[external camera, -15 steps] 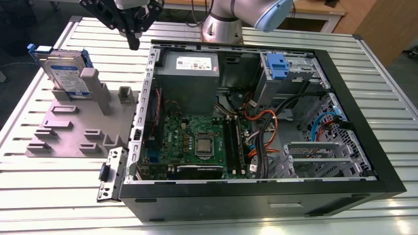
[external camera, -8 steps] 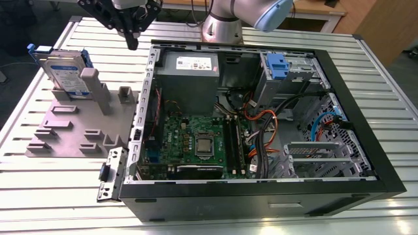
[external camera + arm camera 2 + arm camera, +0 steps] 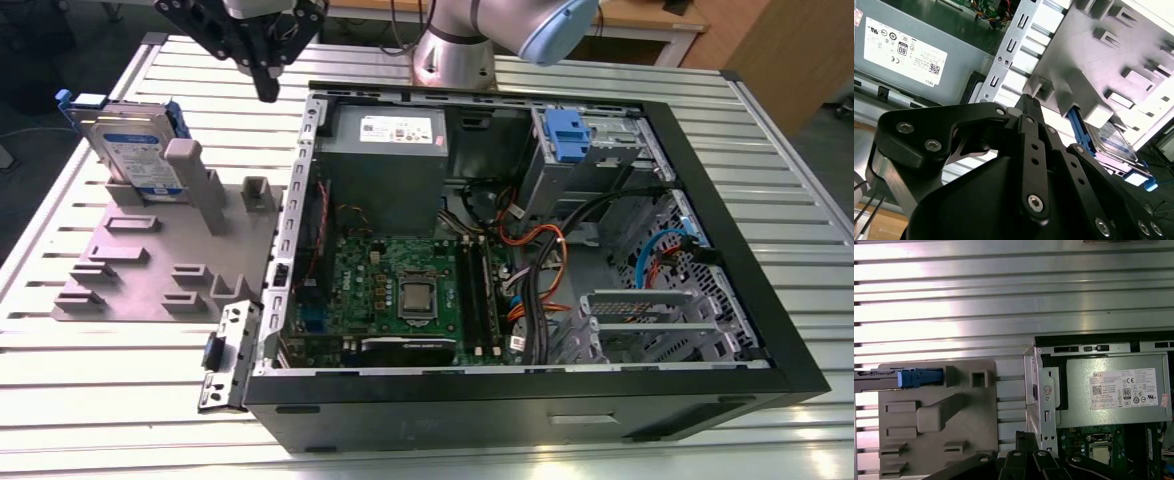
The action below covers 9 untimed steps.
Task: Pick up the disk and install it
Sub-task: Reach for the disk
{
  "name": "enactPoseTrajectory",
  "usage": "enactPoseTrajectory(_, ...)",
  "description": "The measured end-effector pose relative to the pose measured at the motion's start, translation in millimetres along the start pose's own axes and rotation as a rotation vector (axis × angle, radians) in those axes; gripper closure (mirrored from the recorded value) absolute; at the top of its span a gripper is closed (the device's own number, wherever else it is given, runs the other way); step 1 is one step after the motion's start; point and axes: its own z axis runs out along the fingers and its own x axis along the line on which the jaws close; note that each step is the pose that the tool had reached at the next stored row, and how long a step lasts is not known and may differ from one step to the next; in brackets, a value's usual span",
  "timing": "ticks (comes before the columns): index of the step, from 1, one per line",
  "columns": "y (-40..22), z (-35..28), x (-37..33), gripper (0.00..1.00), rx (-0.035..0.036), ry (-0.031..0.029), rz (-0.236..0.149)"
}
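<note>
- The gripper (image 3: 268, 92) hangs empty, its fingers pressed together, over the far edge of the table as the exterior view shows it, between the grey fixture (image 3: 134, 270) and the open computer case (image 3: 787, 350).
- The disk (image 3: 134, 145) stands on edge in that fixture, near the table's far corner on the exterior view's left, apart from the gripper and lower.
- The slatted metal table (image 3: 120, 400) carries both; wooden furniture (image 3: 787, 50) stands beyond it.

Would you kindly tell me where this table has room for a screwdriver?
Bare table slats: the exterior view's lower left, beside the grey holder, and its upper right, past the computer case. Crowded: inside the case, and the holder's end where the disk stands.
</note>
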Motion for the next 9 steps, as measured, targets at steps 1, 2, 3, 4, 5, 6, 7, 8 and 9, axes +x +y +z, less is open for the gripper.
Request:
enactPoseTrajectory(1, 0.0, 0.0, 0.3, 0.89, 0.0, 0.0, 0.0)
enactPoseTrajectory(2, 0.0, 0.0, 0.5, 0.89, -0.0001, 0.0, 0.0)
enactPoseTrajectory(3, 0.0, 0.0, 0.6, 0.89, 0.0, 0.0, 0.0)
enactPoseTrajectory(4, -0.1, 0.0, 0.8, 0.89, 0.0, 0.0, 0.0)
enactPoseTrajectory(5, -0.1, 0.0, 1.1, 0.89, 0.0, 0.0, 0.0)
enactPoseTrajectory(6, -0.1, 0.0, 1.3, 0.89, 0.0, 0.0, 0.0)
enactPoseTrajectory(7, -0.1, 0.0, 1.5, 0.89, 0.0, 0.0, 0.0)
enactPoseTrajectory(8, -0.1, 0.0, 1.7, 0.89, 0.0, 0.0, 0.0)
enactPoseTrajectory(9, -0.2, 0.0, 2.0, 0.89, 0.0, 0.0, 0.0)
